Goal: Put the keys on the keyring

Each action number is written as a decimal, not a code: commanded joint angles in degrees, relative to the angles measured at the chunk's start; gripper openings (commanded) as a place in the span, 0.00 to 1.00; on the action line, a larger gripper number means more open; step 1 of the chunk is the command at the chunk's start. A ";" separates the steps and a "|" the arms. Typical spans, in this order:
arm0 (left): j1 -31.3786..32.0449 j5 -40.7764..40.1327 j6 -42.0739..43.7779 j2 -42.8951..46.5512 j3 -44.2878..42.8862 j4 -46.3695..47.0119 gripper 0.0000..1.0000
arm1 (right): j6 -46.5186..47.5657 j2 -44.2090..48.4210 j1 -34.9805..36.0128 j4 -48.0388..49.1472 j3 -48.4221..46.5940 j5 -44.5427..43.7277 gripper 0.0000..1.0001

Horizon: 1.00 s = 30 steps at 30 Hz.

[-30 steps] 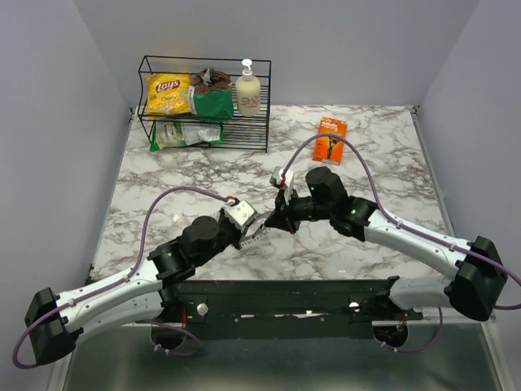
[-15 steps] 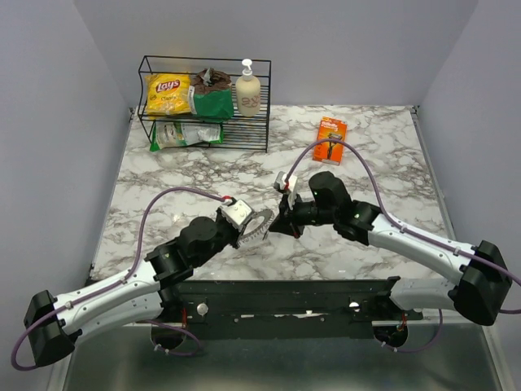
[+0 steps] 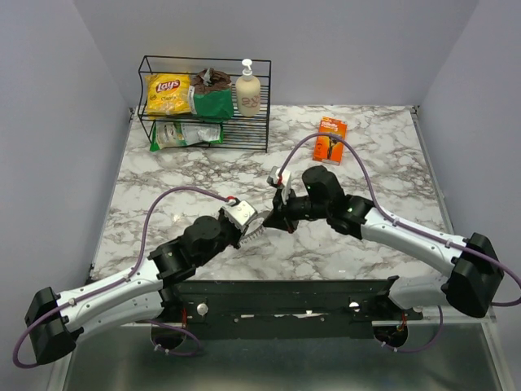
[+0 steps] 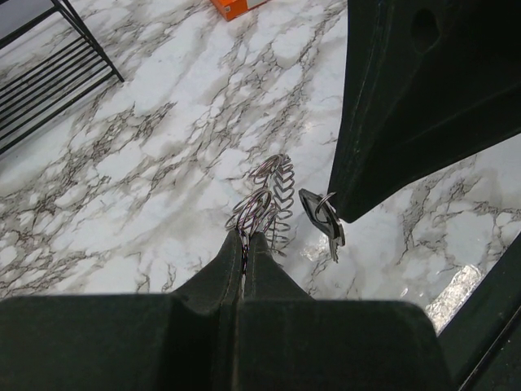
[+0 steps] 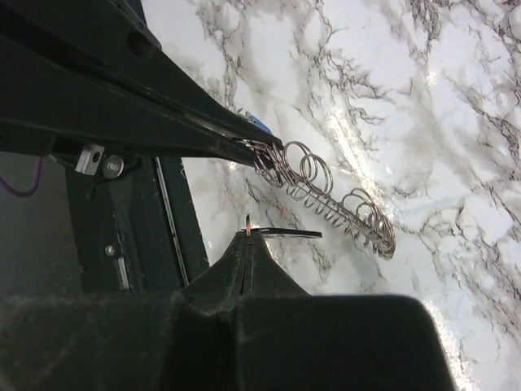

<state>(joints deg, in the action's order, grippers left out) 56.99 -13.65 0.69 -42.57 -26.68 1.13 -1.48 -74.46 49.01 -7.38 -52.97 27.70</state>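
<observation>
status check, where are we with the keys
Left fingers shut on keyring. Right fingers shut on key, held beside keyring, not threaded yet. Nothing between them.

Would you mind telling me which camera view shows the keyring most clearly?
The right wrist view: the keyring stretches sideways across the frame, its loops distinct. The left wrist view shows it foreshortened, nearly end-on; the top view shows only a small silvery sliver.
</observation>
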 commanded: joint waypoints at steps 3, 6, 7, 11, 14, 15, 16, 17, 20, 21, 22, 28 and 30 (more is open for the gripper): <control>-0.13 1.08 0.37 -0.67 -2.59 2.21 0.00 | -0.72 -2.89 0.91 0.43 -3.45 0.07 0.01; -0.13 1.34 0.37 -0.76 -2.77 2.30 0.00 | -0.81 -3.76 1.26 0.43 -4.16 -0.45 0.01; -0.13 1.34 0.28 -0.68 -2.77 2.30 0.00 | -0.81 -3.85 1.35 0.43 -4.25 -0.63 0.01; -0.13 1.61 0.28 -0.67 -2.68 2.30 0.00 | -1.07 -4.29 1.43 0.43 -4.69 -1.60 0.01; -0.13 1.78 0.28 -0.68 -2.68 2.04 0.00 | -1.25 -4.29 1.44 0.43 -4.86 -2.04 0.01; -0.13 1.78 0.28 -0.68 -2.77 1.95 0.00 | -1.34 -4.38 1.44 0.43 -4.95 -2.04 0.01; -0.13 1.78 0.28 -0.59 -2.77 1.86 0.00 | -1.42 -4.47 1.44 0.43 -5.12 -2.13 0.01; -0.13 1.78 0.19 -0.59 -2.68 1.78 0.00 | -1.43 -4.56 1.44 0.43 -5.39 -2.13 0.01; -0.13 1.87 0.10 -0.50 -2.85 1.69 0.00 | -1.51 -5.08 1.52 0.35 -5.74 -2.65 0.01; -0.13 1.87 0.10 -0.50 -2.85 1.69 0.00 | -1.51 -5.09 1.52 0.35 -5.83 -3.09 0.01; -0.13 1.96 0.10 -0.50 -2.85 1.69 0.00 | -1.60 -5.00 1.52 0.35 -5.92 -3.36 0.01; -0.13 2.05 -0.07 -0.68 -2.94 1.60 0.00 | -1.86 -4.91 1.61 0.17 -6.09 -4.41 0.01; -0.13 2.22 -0.25 -0.85 -2.94 1.60 0.00 | -1.78 -4.91 1.52 -0.01 -6.18 -4.68 0.01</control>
<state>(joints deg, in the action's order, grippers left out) 56.99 -12.82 0.64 -43.46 -27.51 0.80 -3.01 -79.13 50.24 -7.38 -57.12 25.39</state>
